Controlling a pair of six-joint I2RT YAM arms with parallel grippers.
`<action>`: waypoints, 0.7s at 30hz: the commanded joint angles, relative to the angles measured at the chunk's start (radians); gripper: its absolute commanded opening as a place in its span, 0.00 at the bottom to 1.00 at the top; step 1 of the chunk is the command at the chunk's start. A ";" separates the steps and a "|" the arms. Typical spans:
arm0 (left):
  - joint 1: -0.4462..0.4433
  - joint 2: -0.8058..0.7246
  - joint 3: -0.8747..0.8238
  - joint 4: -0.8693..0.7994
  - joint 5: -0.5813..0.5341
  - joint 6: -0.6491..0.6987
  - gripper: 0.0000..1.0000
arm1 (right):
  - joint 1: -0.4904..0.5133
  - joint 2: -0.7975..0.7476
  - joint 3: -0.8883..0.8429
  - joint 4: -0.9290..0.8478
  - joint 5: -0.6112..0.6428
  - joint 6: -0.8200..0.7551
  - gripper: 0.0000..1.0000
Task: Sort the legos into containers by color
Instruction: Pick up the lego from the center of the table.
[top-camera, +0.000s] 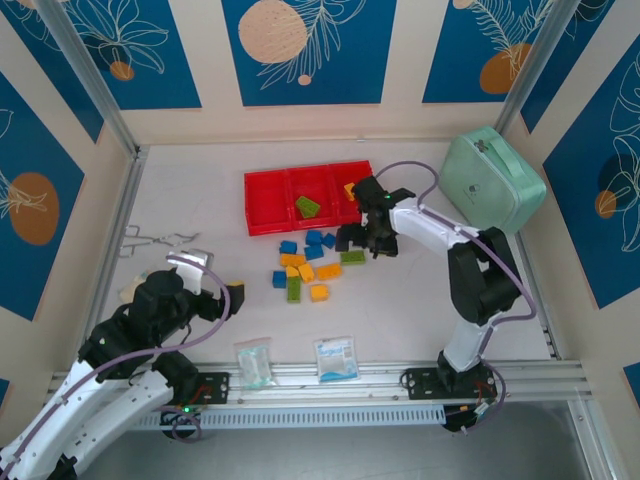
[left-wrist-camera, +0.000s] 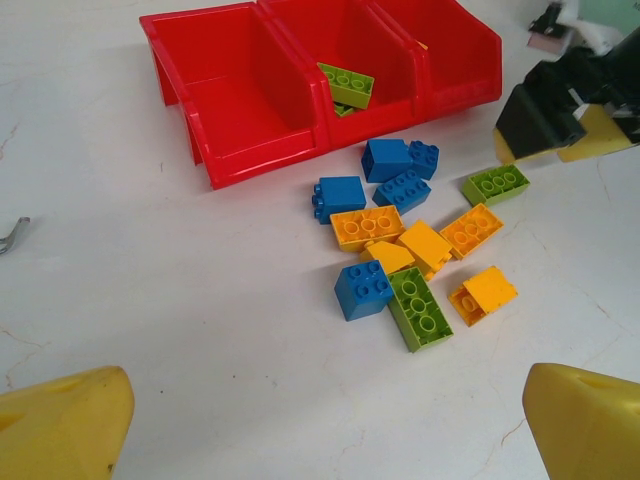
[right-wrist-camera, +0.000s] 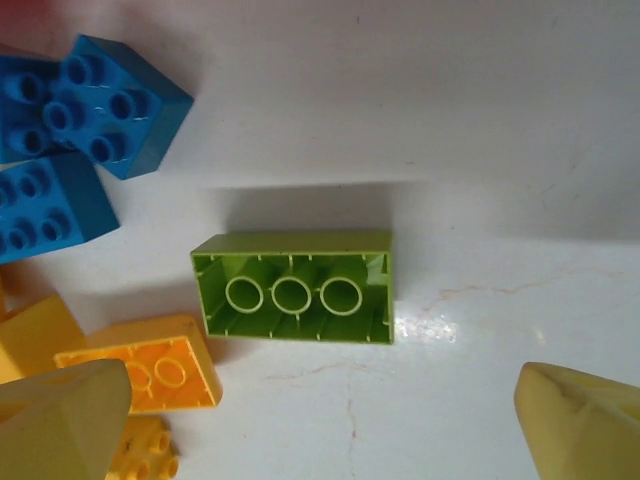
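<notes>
Right fingers (right-wrist-camera: 70, 410): standing wide apart, gripping nothing; both yellow tips are hanging low over the tabletop (right-wrist-camera: 480, 120).
Lime brick (right-wrist-camera: 290, 290): lying flat on the tabletop, hollow side up w/ 3 tubes showing. It is sitting btwn the two right tips & a bit ahead of them, touching neither.
Orange brick (right-wrist-camera: 150, 370): lying hollow side up, just beside the right-arm tip on the wrist view's left, partly hidden behind it.
Blue bricks (right-wrist-camera: 90, 110): three, two sitting studs up, further ahead on that same side.
Left fingers (left-wrist-camera: 60, 420): also standing wide, holding nothing.
Loose legos (left-wrist-camera: 410, 250): blue, green & orange-yellow pcs are lying in a cluster on the tabletop, ahead of the left fingers & well apart from them.
Red tray (left-wrist-camera: 250, 150): sitting beyond that cluster, 3 bins side by side.
Mid bin: holding a green brick (left-wrist-camera: 345, 85).
Bin nearest right fingers: holding an orange-yellow piece (top-camera: 350, 189).
Mint case (top-camera: 490, 180): lying off to the side of the right fingers, well apart.
</notes>
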 joint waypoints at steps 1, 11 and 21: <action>-0.012 0.000 0.005 0.006 -0.001 -0.003 0.99 | 0.057 0.084 0.065 -0.051 0.097 0.095 0.99; -0.012 -0.001 0.003 0.010 0.009 -0.002 0.99 | 0.077 0.198 0.116 -0.061 0.150 0.095 0.99; -0.012 0.001 0.001 0.009 0.009 -0.002 0.99 | 0.045 0.210 0.109 -0.037 0.154 0.053 0.89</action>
